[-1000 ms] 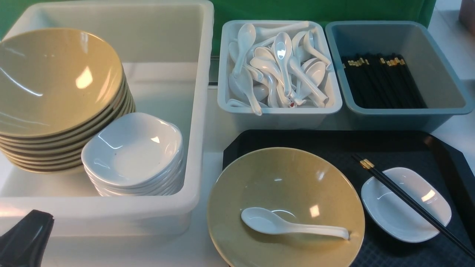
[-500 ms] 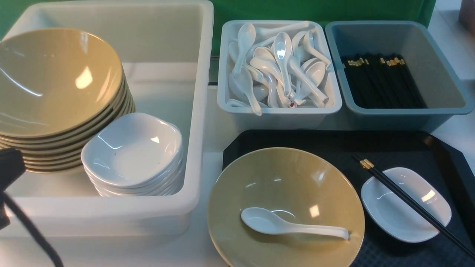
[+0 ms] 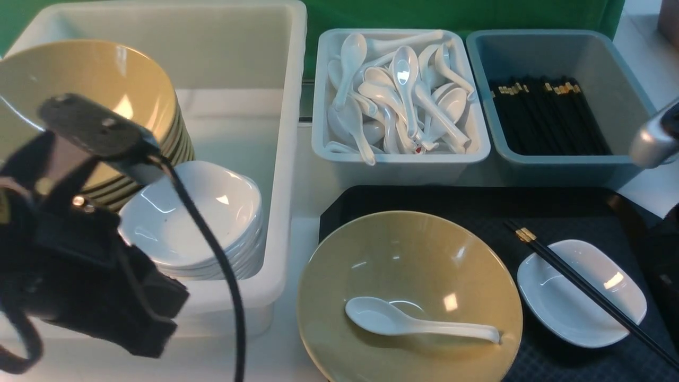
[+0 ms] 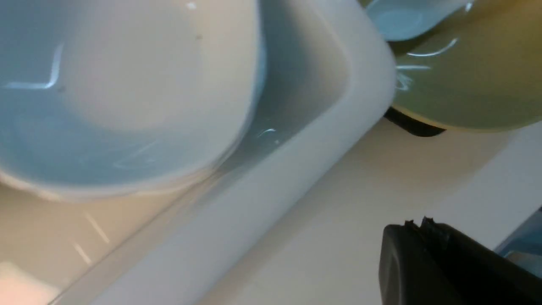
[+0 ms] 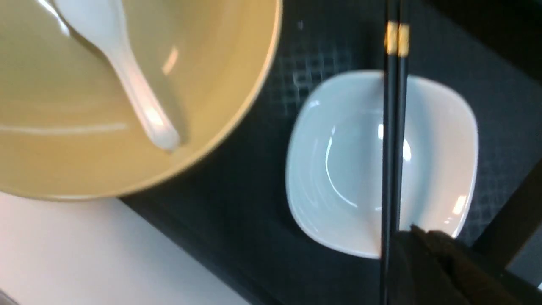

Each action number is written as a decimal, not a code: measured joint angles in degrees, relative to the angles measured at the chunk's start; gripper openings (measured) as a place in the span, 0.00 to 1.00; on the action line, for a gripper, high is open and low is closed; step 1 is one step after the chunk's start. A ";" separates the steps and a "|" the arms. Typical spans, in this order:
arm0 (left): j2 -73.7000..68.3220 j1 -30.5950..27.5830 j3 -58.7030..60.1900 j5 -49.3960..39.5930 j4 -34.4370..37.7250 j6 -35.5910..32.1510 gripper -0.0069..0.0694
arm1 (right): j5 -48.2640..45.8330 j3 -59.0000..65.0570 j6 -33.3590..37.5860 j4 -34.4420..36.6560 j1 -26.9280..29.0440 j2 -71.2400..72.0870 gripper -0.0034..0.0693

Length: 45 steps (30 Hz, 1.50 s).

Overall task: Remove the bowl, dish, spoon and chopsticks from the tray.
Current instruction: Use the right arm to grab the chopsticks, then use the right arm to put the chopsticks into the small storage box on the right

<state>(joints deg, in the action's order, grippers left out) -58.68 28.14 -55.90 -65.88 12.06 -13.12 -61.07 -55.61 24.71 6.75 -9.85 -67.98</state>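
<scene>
The mustard-yellow bowl (image 3: 408, 265) sits on the left part of the black tray (image 3: 424, 199) with the white spoon (image 3: 414, 323) lying inside it. The small white dish (image 3: 557, 307) sits on the tray's right, with the black chopsticks (image 3: 583, 286) laid across it. My left gripper (image 3: 154, 323) hangs in front of the white tub, left of the bowl; in the left wrist view it (image 4: 417, 222) is shut and empty over the table. My right gripper (image 5: 417, 233) is shut and empty, well above the chopsticks (image 5: 391, 148) at the dish's (image 5: 338, 161) edge.
The big white tub (image 3: 286, 159) holds a stack of yellow bowls (image 3: 106, 79) and a stack of white dishes (image 3: 212, 212). Behind the tray stand a pale tub of spoons (image 3: 398, 95) and a grey-blue tub of chopsticks (image 3: 551, 116). The right arm (image 3: 658, 138) shows at the right edge.
My left arm has risen from the lower left corner and now covers much of the tub's front. My right arm has come into view at the right edge. The tableware has not moved.
</scene>
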 joint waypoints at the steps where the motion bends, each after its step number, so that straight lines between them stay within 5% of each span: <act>1: -0.19 0.33 0.00 0.15 -0.01 0.00 0.08 | 0.08 0.00 0.00 -0.29 0.00 -0.76 0.13; 5: -3.30 5.18 0.00 3.68 0.43 0.00 0.08 | 1.82 0.00 0.18 -1.66 -0.43 -7.10 0.26; 10: -6.46 9.69 0.00 9.22 3.67 -0.07 0.08 | 7.69 0.00 1.24 -4.02 -0.43 -14.75 0.57; 16: -8.47 12.61 0.00 12.99 5.29 -0.25 0.08 | 12.98 -0.12 1.57 -6.40 -0.43 -21.31 0.67; 19: -8.99 13.55 0.00 14.95 5.34 -0.79 0.08 | 14.18 -0.18 1.72 -6.75 -0.43 -25.92 0.66; 26: -9.12 13.62 0.00 17.09 5.42 -1.45 0.08 | 13.31 -0.81 2.00 -6.75 -0.43 -28.68 0.24; 38: -9.12 13.62 0.00 17.23 5.29 -1.45 0.08 | 6.16 -14.17 -2.79 -7.05 -0.31 -21.80 0.25; 45: -9.12 13.62 0.00 17.23 6.41 -0.77 0.08 | 20.91 -32.06 -12.97 -7.14 3.65 -29.87 0.25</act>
<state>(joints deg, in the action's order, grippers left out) -67.79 41.76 -55.90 -48.65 18.47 -13.89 -40.17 -87.67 11.74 -0.40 -6.20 -97.85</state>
